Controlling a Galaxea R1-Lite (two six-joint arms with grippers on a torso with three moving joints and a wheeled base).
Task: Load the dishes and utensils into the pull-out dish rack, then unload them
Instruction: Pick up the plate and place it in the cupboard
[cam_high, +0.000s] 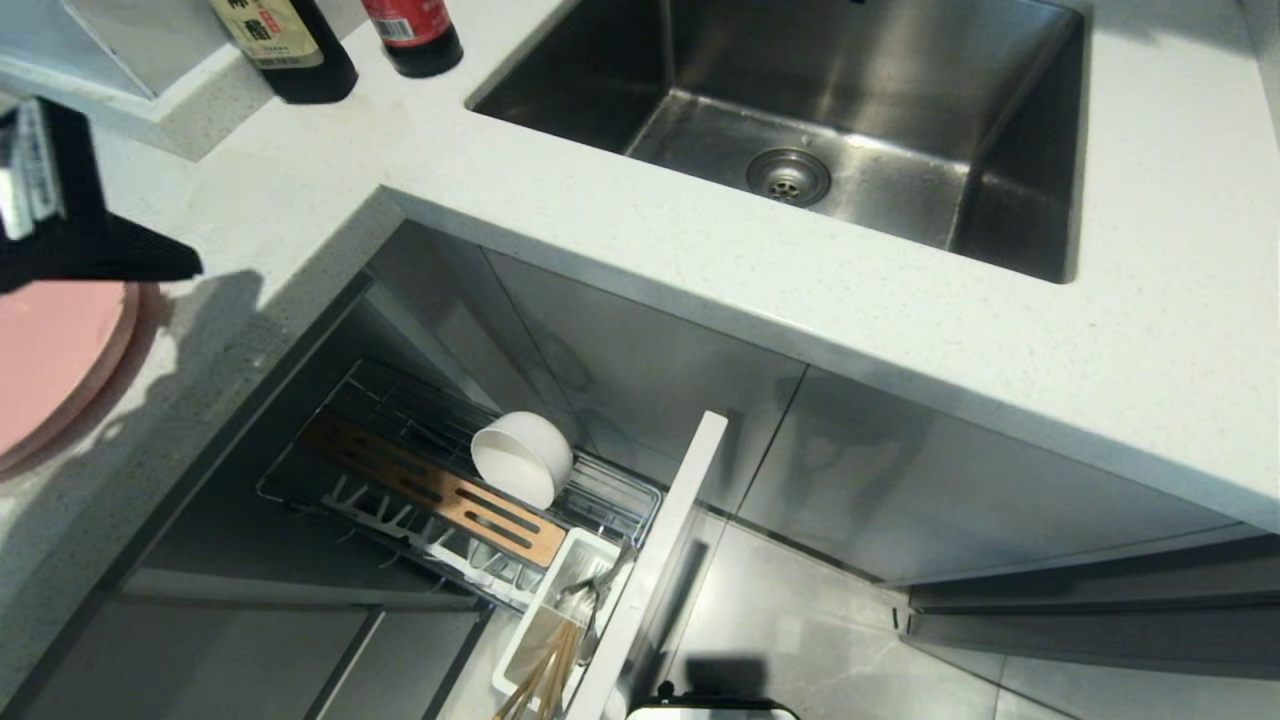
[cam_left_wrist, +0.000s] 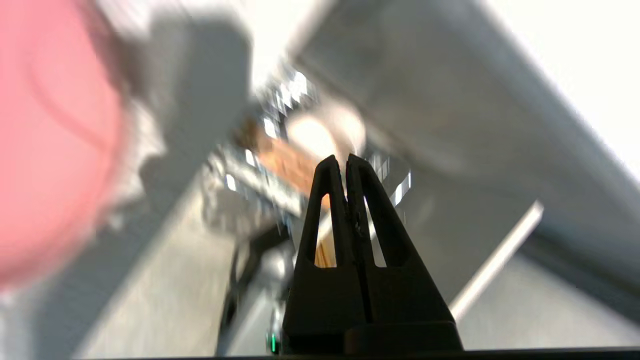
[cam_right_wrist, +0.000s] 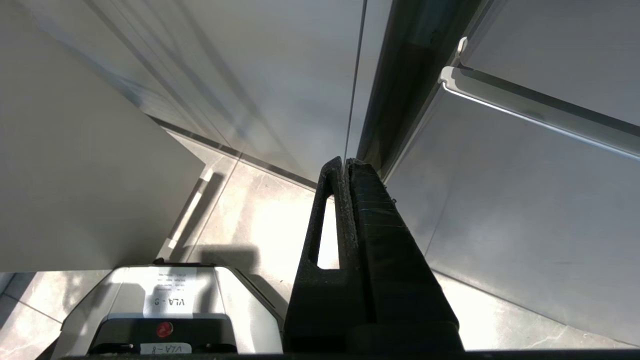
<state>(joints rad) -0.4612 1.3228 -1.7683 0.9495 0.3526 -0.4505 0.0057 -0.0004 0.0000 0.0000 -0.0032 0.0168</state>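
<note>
Nearest to you, at the bottom of the head view, the white utensil cup of the pull-out dish rack holds the chopsticks and the spoon, both standing with the long axis up and leaning out of the cup. Just behind the cup the tan wooden strip runs along the rack, and the cream-white bowl rests tilted on the wires beside it. So three of the four things are already in the rack.

The right gripper hangs low by the cabinet fronts, over the floor; its fingers are pressed together and hold nothing. It seems parked.

Farther, up on the white counter, you find the pink plate lying flat at the left edge of the head view, half cut off. The left gripper is directly over the plate's far rim, its fingers together and empty; in the left wrist view the tips point toward the rack while the plate lies off to the side of them.

This is the relation that matters: the plate is beside and under the left fingers, not between them, and only the left arm is near it. You would, I think, need to open the fingers and turn toward the rim before any grasp.

Beyond are the steel sink and two dark bottles.
</note>
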